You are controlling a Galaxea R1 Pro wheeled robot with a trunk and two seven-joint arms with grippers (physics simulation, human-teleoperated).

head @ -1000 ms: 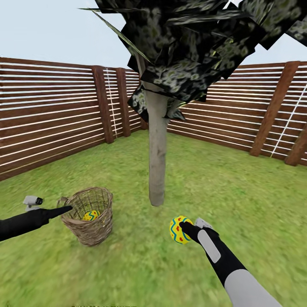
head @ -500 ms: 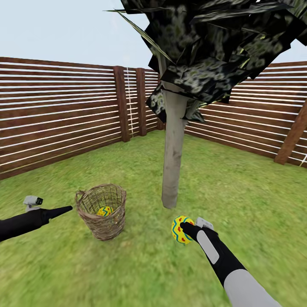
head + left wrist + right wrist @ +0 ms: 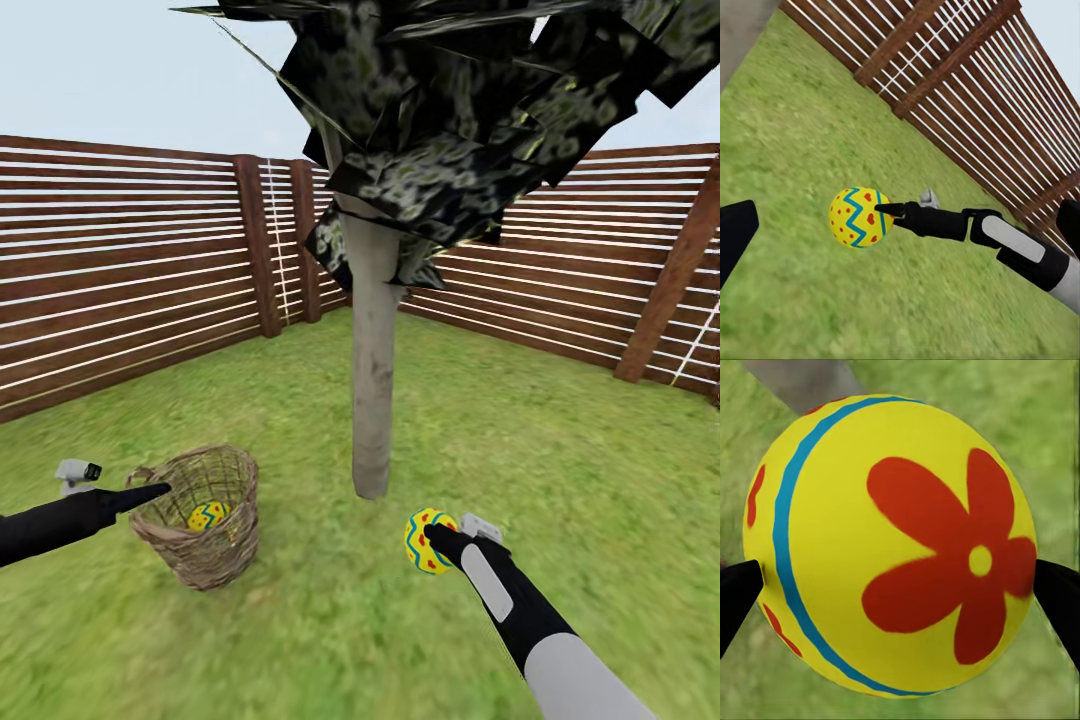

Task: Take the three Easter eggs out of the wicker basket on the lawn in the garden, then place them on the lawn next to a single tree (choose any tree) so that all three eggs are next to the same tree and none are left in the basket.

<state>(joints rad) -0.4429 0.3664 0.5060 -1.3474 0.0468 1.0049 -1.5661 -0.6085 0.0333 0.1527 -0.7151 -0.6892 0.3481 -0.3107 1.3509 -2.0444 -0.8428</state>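
In the head view, the right gripper (image 3: pixel 432 540) grasps a yellow egg (image 3: pixel 424 540) above the lawn (image 3: pixel 560 470) near the tree (image 3: pixel 372 400); another egg (image 3: pixel 207 516) lies in the wicker basket (image 3: pixel 200 515), the left gripper (image 3: pixel 150 492) at its rim, whether clenched I cannot tell. In the left wrist view, the held egg (image 3: pixel 859 217) hangs over grass. In the right wrist view, both fingers (image 3: pixel 736 592) clasp the egg (image 3: pixel 889 544).

Bright, even, shadowless daylight; grass smeared soft, wide-angle bending at edges.

The right hand (image 3: pixel 432 541) grips a yellow Easter egg (image 3: pixel 424 540) above the lawn (image 3: pixel 560 470), near the foot of the grey-trunked tree (image 3: pixel 372 400). The left hand (image 3: pixel 150 492) hovers at the rim of the wicker basket (image 3: pixel 200 515), where a second egg (image 3: pixel 206 516) lies. A slatted wooden fence (image 3: pixel 130 290) encloses the lawn.
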